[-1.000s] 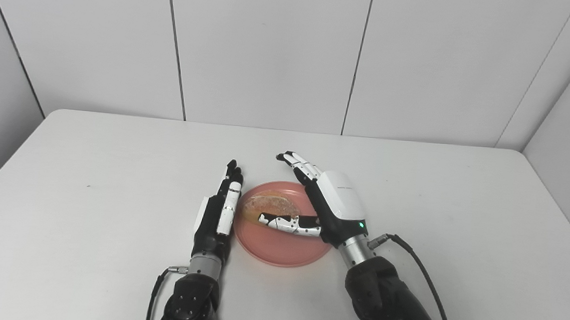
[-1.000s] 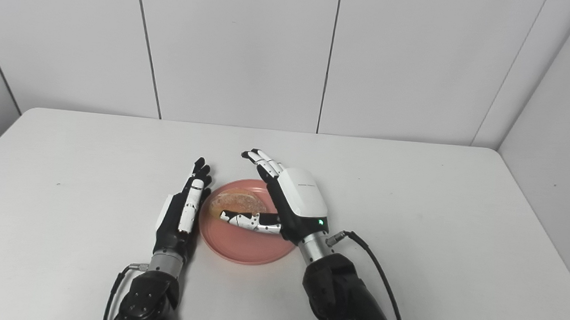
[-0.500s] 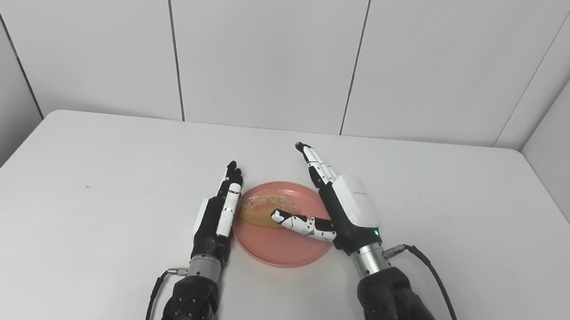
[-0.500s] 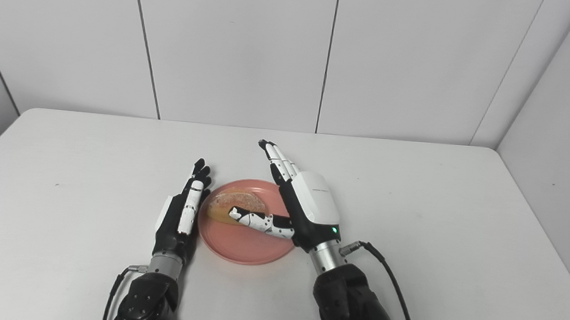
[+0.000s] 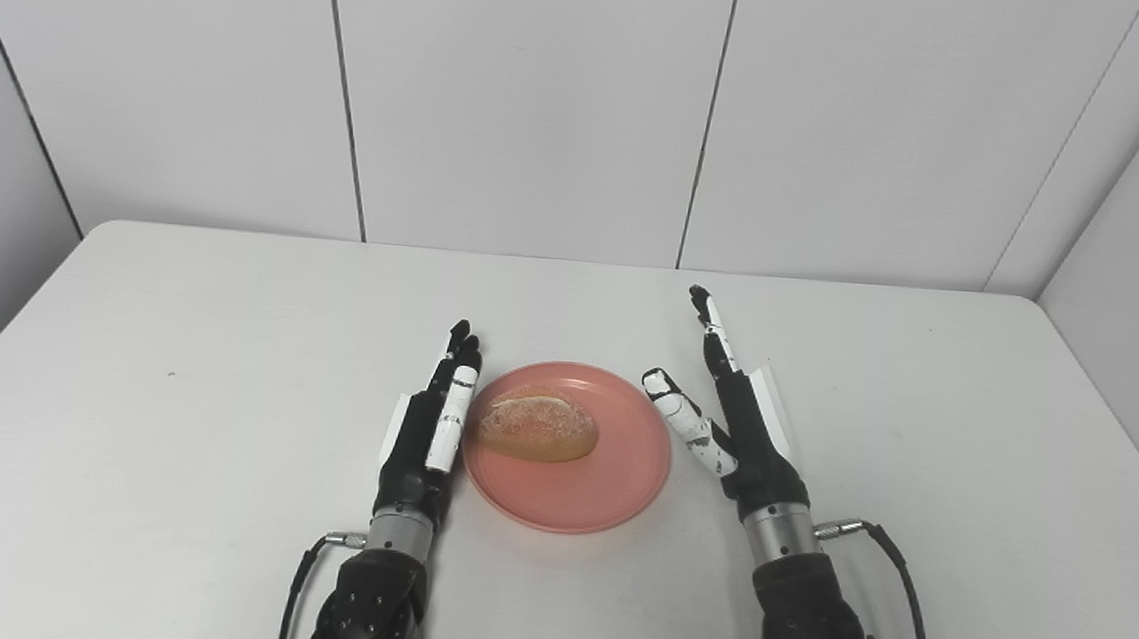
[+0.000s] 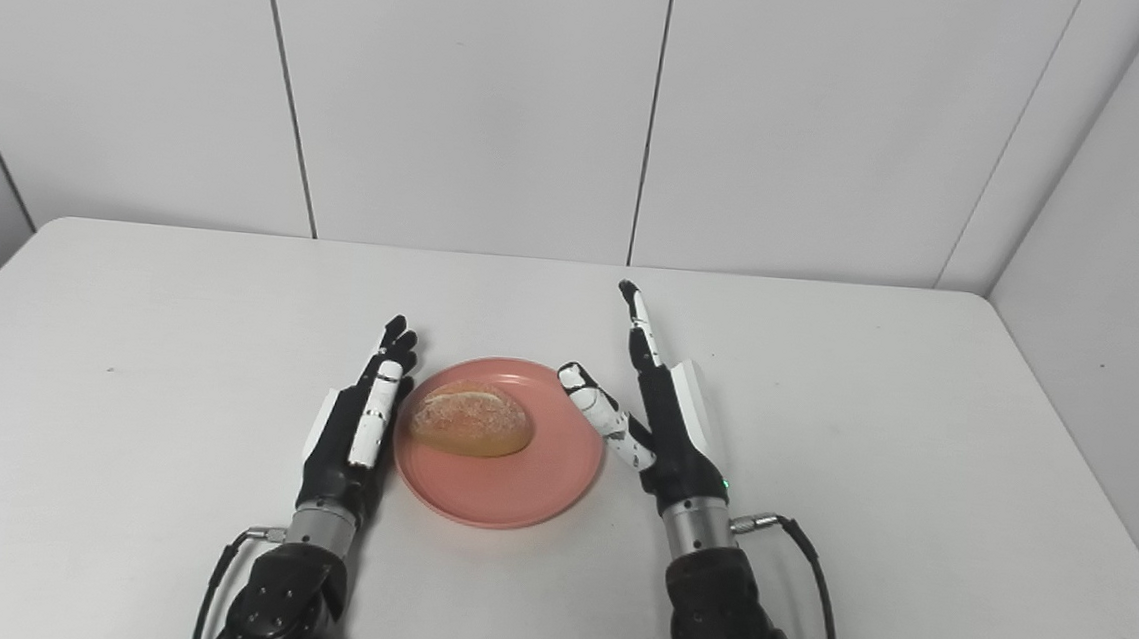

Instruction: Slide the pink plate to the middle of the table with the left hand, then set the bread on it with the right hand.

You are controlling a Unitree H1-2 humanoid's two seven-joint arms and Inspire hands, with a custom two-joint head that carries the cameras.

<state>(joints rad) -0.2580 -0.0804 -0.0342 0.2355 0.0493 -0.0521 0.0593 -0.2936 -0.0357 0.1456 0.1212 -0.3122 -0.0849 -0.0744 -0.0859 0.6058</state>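
Left eye view shows the pink plate (image 5: 566,480) sitting near the middle of the white table (image 5: 176,352), with the bread (image 5: 536,429) lying on its left half. The left hand (image 5: 426,430) stands on edge just beside the plate's left rim, fingers straight and pressed together, holding nothing; whether it touches the rim cannot be told. The right hand (image 5: 737,427) stands on edge just to the right of the plate, fingers straight and pointing away from the robot, thumb spread toward the plate's rim, empty. The bread lies between the two hands, closer to the left one and apart from the right.
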